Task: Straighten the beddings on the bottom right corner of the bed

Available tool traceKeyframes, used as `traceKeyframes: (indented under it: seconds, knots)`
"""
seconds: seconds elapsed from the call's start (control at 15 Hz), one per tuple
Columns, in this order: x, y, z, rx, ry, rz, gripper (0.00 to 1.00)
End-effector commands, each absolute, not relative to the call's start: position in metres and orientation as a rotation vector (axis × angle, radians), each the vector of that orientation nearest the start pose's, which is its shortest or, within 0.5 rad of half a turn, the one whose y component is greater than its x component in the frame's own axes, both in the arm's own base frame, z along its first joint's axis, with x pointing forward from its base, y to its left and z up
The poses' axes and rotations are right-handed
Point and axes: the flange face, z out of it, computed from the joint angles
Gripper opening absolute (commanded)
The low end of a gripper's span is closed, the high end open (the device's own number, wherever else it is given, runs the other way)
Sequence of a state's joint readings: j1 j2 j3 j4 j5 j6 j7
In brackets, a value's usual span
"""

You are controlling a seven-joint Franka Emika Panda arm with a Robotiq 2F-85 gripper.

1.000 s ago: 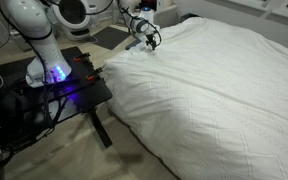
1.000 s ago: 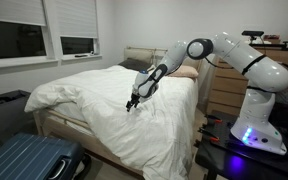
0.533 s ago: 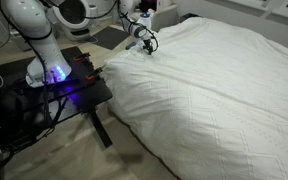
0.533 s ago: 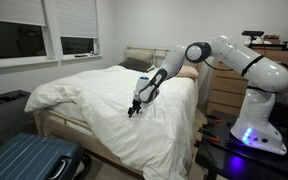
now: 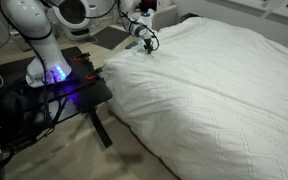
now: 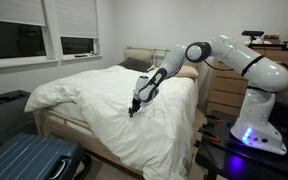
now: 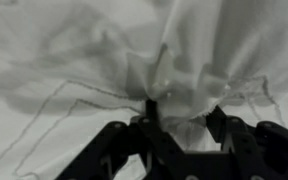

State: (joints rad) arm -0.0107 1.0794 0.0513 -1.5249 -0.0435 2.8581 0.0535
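The white wrinkly beddings [image 5: 214, 80] cover the wide bed [image 6: 59, 128] and hang over its side in both exterior views [image 6: 114, 110]. My gripper [image 5: 147, 44] is down on the beddings near the edge at the bed's foot; it also shows in an exterior view [image 6: 134, 108]. In the wrist view my gripper [image 7: 182, 122] has a bunched fold of the beddings [image 7: 179, 75] between its two closing black fingers [image 7: 152, 120]. The fabric rises in a peak above the jaws.
My black robot table [image 5: 54, 95] with a glowing blue base stands beside the bed. A blue suitcase [image 6: 29, 160] lies on the floor at the bed's foot. A wooden dresser [image 6: 224, 85] and pillows [image 6: 139, 64] are by the headboard.
My gripper has moved down and is closing on the fabric; otherwise little differs.
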Motion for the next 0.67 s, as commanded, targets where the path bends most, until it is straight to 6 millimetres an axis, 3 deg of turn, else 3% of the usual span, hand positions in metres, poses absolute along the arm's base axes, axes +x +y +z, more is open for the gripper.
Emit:
traceKeyframes:
  seconds: [0.0,0.2,0.6]
  knots:
    - [0.694,0.026,0.040,-3.054,-0.031,-0.300,0.21]
    - [0.693,0.024,0.043,-3.011,-0.044,-0.178,0.01]
    - [0.676,0.040,0.046,-2.958,-0.203,0.049,0.01]
